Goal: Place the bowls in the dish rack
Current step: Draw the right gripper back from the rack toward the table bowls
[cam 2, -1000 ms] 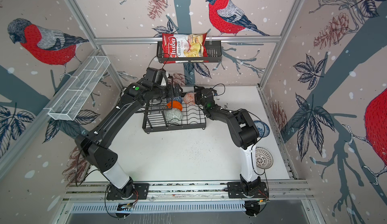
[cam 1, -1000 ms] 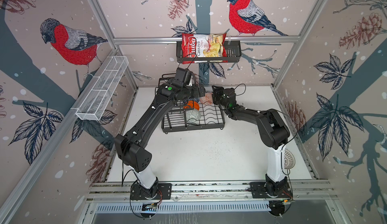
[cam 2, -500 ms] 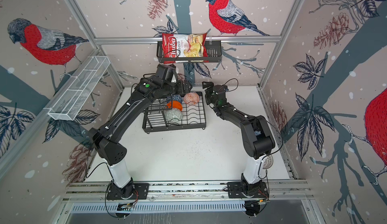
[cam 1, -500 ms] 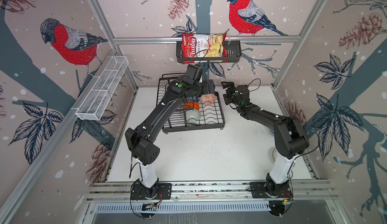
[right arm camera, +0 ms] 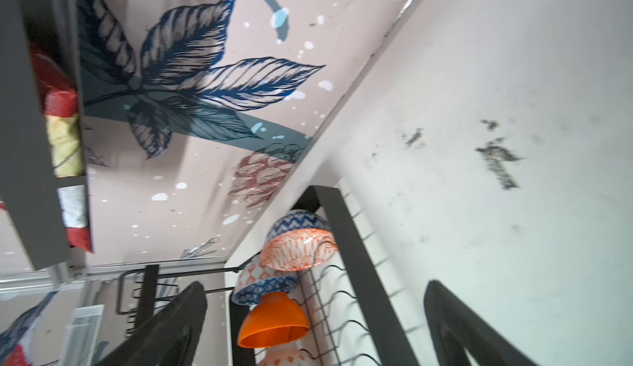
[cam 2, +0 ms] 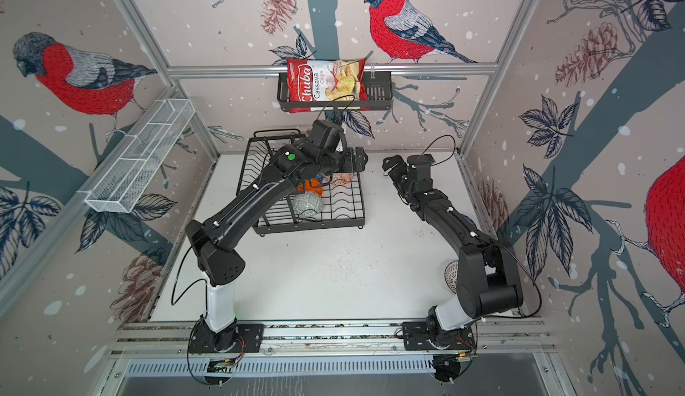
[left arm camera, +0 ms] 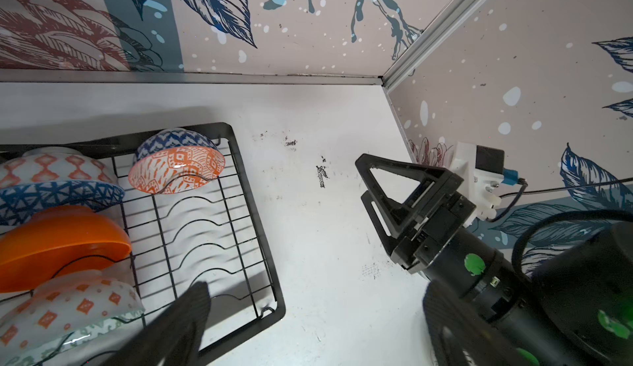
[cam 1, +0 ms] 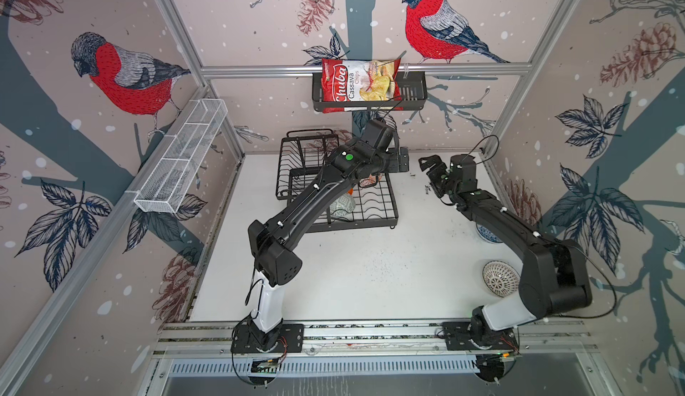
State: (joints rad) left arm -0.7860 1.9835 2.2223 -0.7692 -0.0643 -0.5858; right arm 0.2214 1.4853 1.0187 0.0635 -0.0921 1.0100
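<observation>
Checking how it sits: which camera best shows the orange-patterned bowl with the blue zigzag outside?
Left wrist view: the bowl is sharp, on edge in the dish rack. Right wrist view shows it blurred; in both top views the left arm mostly hides it.

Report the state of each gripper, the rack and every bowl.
Left gripper: jaws open, empty.
Right gripper: jaws open, empty.
Rack: holds four bowls.
Orange bowl: on edge in rack.
Blue bowl: on edge in rack.
Orange-red bowl: on edge in rack.
Grey-green bowl: tipped in rack.
Lattice bowl: upright on table.
Flower bowl: on table, partly hidden.
</observation>
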